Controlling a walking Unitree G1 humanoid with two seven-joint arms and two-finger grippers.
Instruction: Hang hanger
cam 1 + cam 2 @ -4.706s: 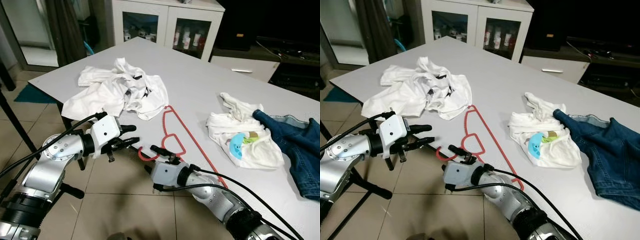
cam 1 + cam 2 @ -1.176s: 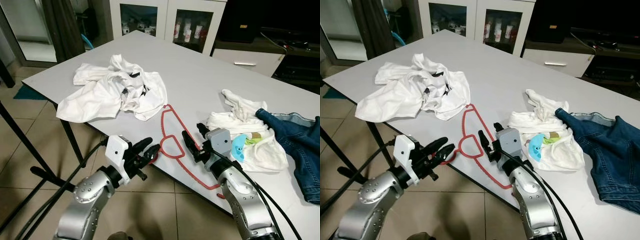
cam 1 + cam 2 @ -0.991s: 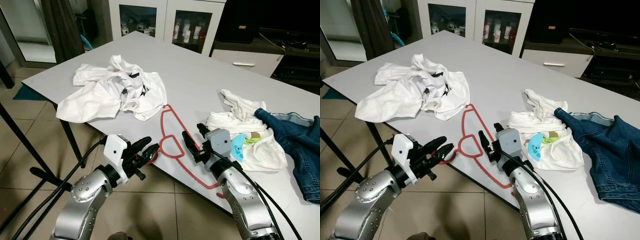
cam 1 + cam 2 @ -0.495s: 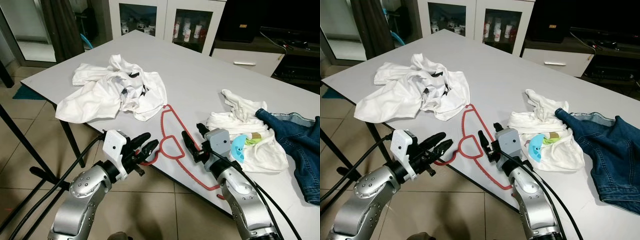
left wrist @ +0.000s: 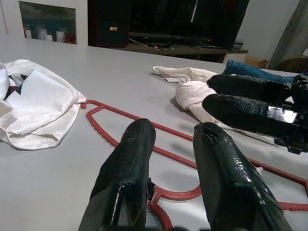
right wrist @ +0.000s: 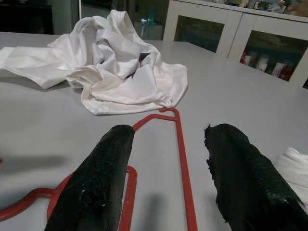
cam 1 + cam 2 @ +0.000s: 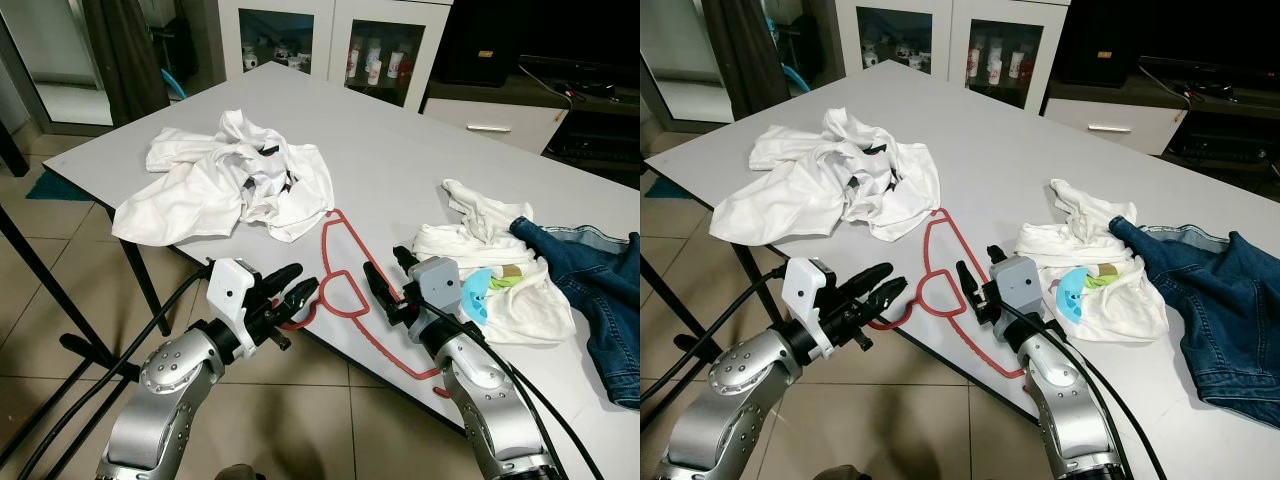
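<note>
Left eye view: my left gripper [image 7: 294,288] reaches, fingers narrowly parted, around the red hanger [image 7: 345,292] hook at the tabletop's near edge; my right gripper [image 7: 384,270] hovers wide above its frame.

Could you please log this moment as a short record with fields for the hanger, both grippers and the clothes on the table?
hanger: thin red wire hanger flat on the grey table, hook at the near edge
left gripper: at the hook, jaws slightly apart
right gripper: over the hanger frame, jaws open
clothes: crumpled white shirt, white printed garment, blue jeans
</note>
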